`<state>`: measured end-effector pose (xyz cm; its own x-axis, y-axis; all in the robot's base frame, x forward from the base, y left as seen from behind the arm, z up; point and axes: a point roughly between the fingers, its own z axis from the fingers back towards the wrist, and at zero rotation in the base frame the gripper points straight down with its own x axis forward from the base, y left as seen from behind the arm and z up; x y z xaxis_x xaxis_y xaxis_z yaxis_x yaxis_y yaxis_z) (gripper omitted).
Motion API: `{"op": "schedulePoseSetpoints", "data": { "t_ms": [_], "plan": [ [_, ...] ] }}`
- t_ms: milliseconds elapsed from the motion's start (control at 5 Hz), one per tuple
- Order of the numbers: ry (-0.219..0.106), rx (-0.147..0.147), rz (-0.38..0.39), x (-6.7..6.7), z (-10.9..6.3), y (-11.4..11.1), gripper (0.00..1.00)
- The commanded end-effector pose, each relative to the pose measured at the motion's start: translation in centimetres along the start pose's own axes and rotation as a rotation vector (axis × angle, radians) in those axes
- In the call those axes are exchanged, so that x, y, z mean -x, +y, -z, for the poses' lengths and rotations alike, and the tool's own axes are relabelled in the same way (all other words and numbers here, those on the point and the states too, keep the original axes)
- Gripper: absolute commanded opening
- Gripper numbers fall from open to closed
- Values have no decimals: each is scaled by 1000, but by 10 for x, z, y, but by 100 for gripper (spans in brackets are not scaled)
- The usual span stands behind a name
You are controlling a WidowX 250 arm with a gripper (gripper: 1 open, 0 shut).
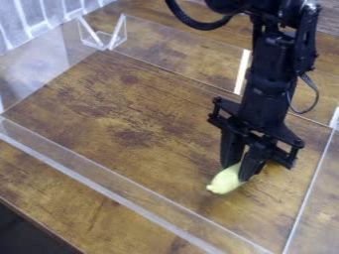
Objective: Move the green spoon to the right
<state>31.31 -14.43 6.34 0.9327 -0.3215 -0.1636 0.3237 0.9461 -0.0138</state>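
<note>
The green spoon (227, 181) shows as a thick yellow-green handle lying on the wooden table near the right side; its metal bowl is hidden under the gripper. My black gripper (252, 166) points straight down over the spoon's upper end. The fingers stand close together around that end, shut on the spoon, which rests at or just above the table surface.
A clear acrylic wall (311, 189) borders the right side close to the gripper, and a low clear barrier (93, 169) runs along the front left. A small clear stand (101, 36) sits at the far left. Open wood (106, 109) lies to the left.
</note>
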Motion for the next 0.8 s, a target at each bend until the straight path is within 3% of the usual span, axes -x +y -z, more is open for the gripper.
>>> {"op": "schedulePoseSetpoints", "data": {
  "t_ms": [0, 600],
  "plan": [
    [-44, -10, 18, -8, -19, -1, 0],
    [-13, -12, 48, -12, -14, 3, 0]
  ]
}}
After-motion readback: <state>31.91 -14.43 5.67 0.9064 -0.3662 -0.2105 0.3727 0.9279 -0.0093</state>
